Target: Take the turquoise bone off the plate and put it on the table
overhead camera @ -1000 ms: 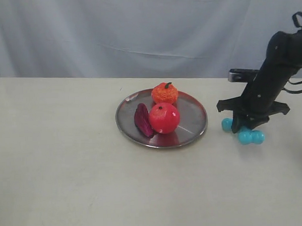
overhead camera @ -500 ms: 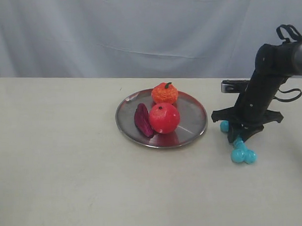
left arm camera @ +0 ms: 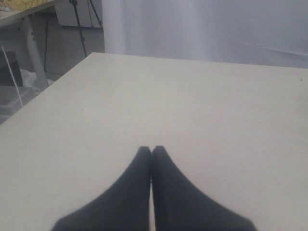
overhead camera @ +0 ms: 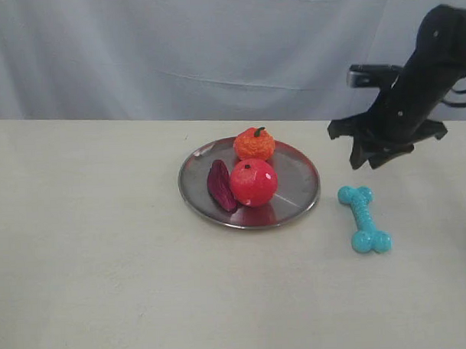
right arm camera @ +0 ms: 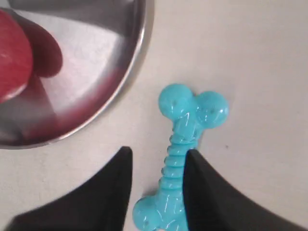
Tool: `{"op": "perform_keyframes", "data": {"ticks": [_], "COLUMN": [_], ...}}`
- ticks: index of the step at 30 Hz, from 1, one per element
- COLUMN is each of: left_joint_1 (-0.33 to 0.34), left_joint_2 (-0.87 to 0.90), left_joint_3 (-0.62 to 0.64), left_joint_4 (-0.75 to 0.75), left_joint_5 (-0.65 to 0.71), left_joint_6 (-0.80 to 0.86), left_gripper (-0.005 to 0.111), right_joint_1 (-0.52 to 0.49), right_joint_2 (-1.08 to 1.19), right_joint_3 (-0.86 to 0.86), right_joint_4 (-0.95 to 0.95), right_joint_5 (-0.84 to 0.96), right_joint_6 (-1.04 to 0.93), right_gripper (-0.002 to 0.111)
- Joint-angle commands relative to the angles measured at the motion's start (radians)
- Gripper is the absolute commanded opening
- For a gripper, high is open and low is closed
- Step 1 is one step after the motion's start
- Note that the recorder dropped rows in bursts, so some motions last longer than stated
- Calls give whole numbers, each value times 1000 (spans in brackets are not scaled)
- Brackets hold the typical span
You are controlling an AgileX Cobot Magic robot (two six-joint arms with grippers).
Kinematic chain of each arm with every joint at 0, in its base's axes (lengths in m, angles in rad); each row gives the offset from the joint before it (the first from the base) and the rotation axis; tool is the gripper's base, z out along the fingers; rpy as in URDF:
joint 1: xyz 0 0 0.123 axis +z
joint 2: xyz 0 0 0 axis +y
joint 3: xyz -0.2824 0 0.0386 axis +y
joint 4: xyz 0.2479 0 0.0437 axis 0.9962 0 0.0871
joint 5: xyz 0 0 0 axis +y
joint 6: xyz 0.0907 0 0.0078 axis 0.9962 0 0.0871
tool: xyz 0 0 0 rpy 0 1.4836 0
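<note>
On the table (overhead camera: 106, 263), pale beige, everything sits from the middle to the right in the exterior view. Plate (overhead camera: 294, 176), round shiny metal, near the middle, flat on the table. Right arm (overhead camera: 421, 68), black, comes in from the right edge, bent down toward the table. Right gripper (overhead camera: 374, 158) hangs in the air to the right of the plate, above the table, touching nothing. In the right wrist view its fingers (right arm camera: 118, 187) are spread apart and empty, with the bone seen below them. Left gripper (left arm camera: 151, 151) shows only in the left wrist view, over bare table, fingers pressed together with nothing between them. Red fruit (overhead camera: 253, 182) sits on the plate, near its front. Orange fruit (overhead camera: 254, 144) is on the plate just behind it, green stem up. Purple piece (overhead camera: 219, 186) lies on the plate touching the red fruit's left side. Bone (overhead camera: 363, 218), turquoise, lies flat on the table just right of the plate, off it and clear of the rim, one knobby end nearer the plate, the other toward the front.
</note>
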Motion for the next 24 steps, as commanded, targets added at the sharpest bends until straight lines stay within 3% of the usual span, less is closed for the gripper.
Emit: {"op": "perform_keyframes", "data": {"ticks": [1, 6, 14, 19, 24], "left_joint_1": [2, 2, 2, 2, 2], "left_joint_2": [-1, -1, -1, -1, -1], "left_joint_3": [3, 3, 3, 3, 3], "left_joint_4": [-1, -1, -1, -1, -1], "left_joint_5": [-5, -5, -5, -5, -5], "left_joint_6": [-4, -4, -4, -4, -4], "left_gripper": [0, 0, 0, 0, 0], "right_joint_1": [19, 38, 38, 38, 38], "right_joint_2": [-208, -573, -1154, -1388, -1584], "right_joint_3": [55, 304, 755, 949, 1071], "right_joint_4": [-39, -60, -74, -52, -52], "right_joint_5": [-120, -487, -880, -1012, -1024], "right_joint_6": [4, 4, 8, 8, 8], "right_gripper": [0, -1, -1, -1, -1]}}
